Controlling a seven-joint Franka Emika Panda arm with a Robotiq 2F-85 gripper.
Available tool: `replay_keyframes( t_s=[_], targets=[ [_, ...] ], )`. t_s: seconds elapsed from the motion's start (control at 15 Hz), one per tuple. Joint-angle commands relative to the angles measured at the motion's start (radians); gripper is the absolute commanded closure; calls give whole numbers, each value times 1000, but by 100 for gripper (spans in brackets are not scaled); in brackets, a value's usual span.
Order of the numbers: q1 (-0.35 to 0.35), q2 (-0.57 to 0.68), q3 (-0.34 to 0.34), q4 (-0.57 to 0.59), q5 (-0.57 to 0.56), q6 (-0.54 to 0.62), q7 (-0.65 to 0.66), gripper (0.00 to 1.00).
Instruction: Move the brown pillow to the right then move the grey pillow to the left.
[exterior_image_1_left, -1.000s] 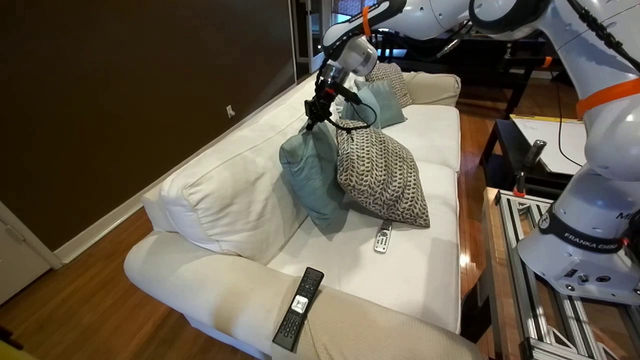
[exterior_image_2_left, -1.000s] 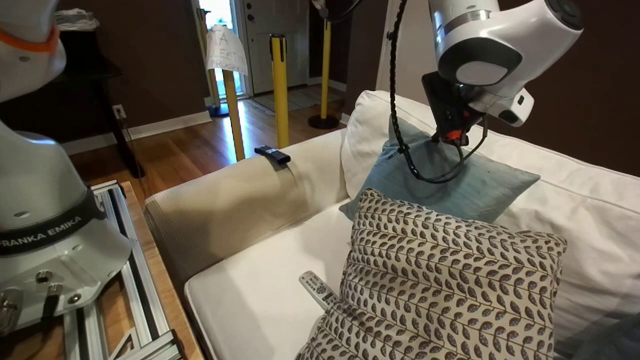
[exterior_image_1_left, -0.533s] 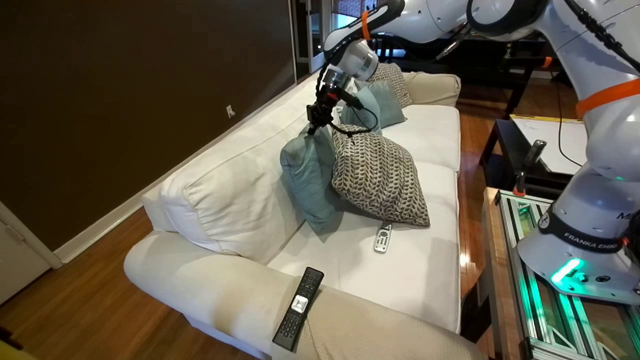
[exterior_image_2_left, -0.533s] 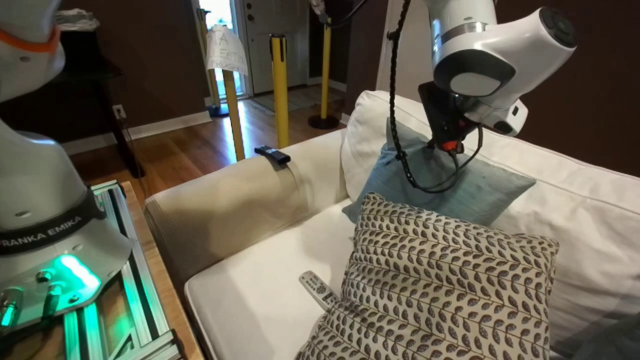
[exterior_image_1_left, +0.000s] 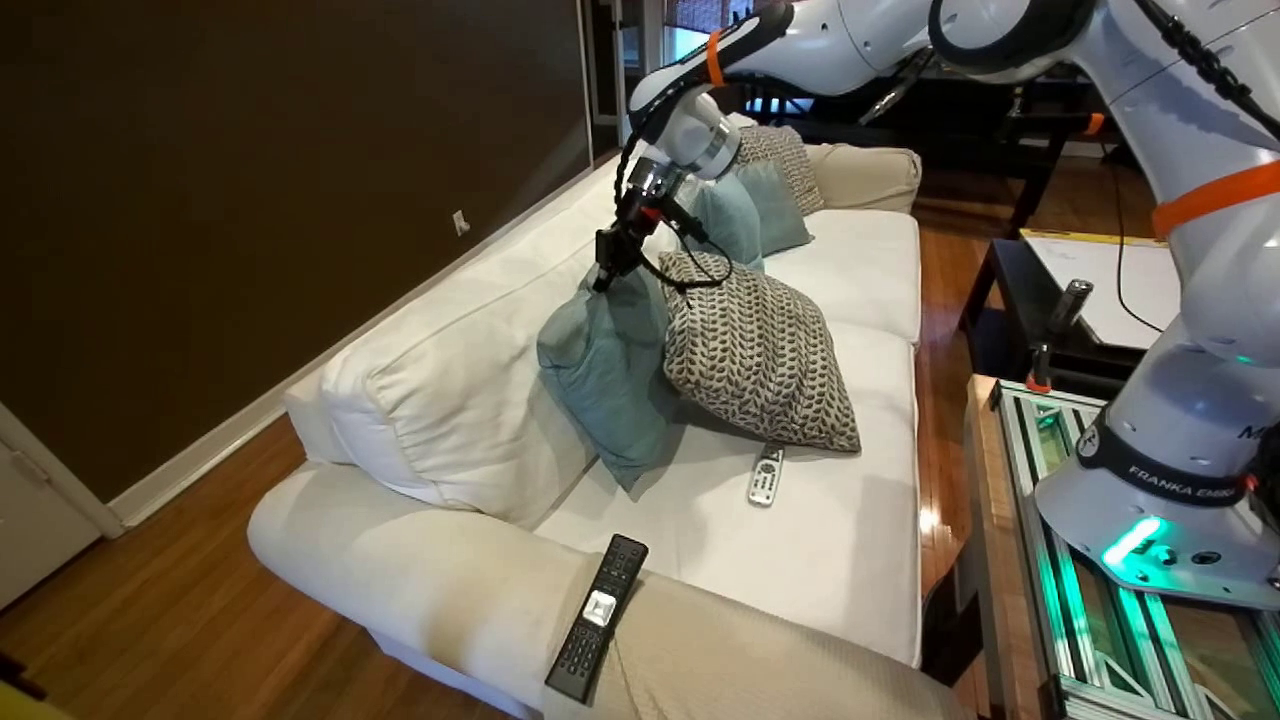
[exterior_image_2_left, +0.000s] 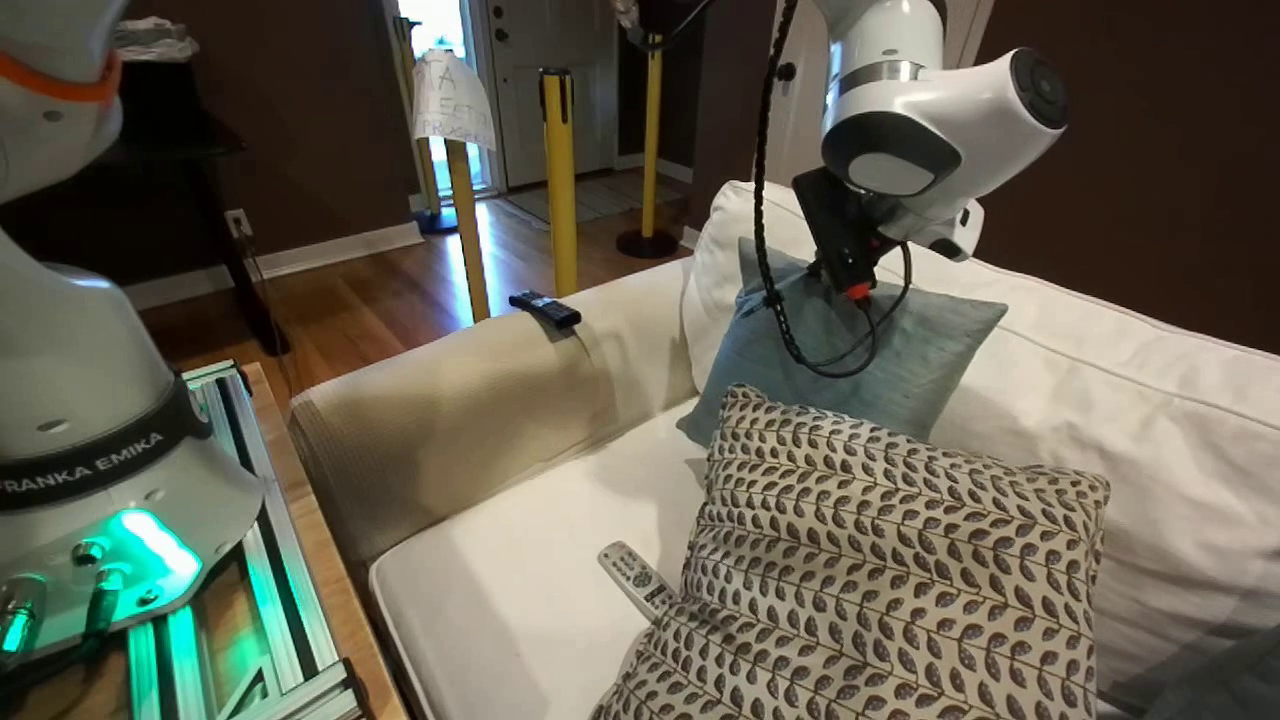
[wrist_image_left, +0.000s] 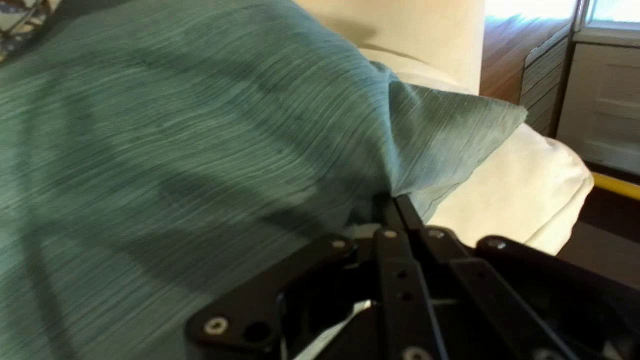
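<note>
Step two is in hand here, by the look of it: the black end effector (wrist_image_left: 396, 204) is clamped narrow on a fold of the square, soft-fabric, teal-tinted grey pillow (exterior_image_1_left: 610, 385), right by its upper edge, cloth bunching in the pinch! That pillow leans against the puffy white cloth back cushion (exterior_image_1_left: 450, 410) along the rear edge of the long white fabric sofa (exterior_image_1_left: 770, 580). The large square, leaf-patterned woven brown pillow (exterior_image_1_left: 755, 350) lies tilted beside it, reaching towards the sofa's front edge; whether the two touch is hard to call, but I'd score its move right as done. Next play: hold that pinch and draw the grey one along the back towards the rounded cream armrest (exterior_image_1_left: 400, 540) carrying the slim black remote (exterior_image_1_left: 597, 620), the side I take for left, then let go. Watch that grip, though: a thin fold could slip!
</note>
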Motion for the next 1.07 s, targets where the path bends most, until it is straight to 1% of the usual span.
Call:
replay_keyframes(
  t_s=[0.0, 0.2, 0.53, 0.6, 0.67, 0.73, 0.8, 1.0],
  targets=[
    [27, -41, 6, -16, 93, -110, -56, 99],
    [53, -45, -10, -12, 136, -195, -71, 99],
    [102, -44, -58, 6, 175, -303, -64, 99],
    [114, -46, -72, 7, 176, -305, -63, 72],
    [127, -51, -87, 5, 173, -298, -61, 71],
    [136, -58, -100, 5, 173, -293, -63, 67],
    [147, -73, -116, 2, 166, -270, -69, 58],
    [169, -116, -161, -1, 139, -254, -79, 36]
  ],
)
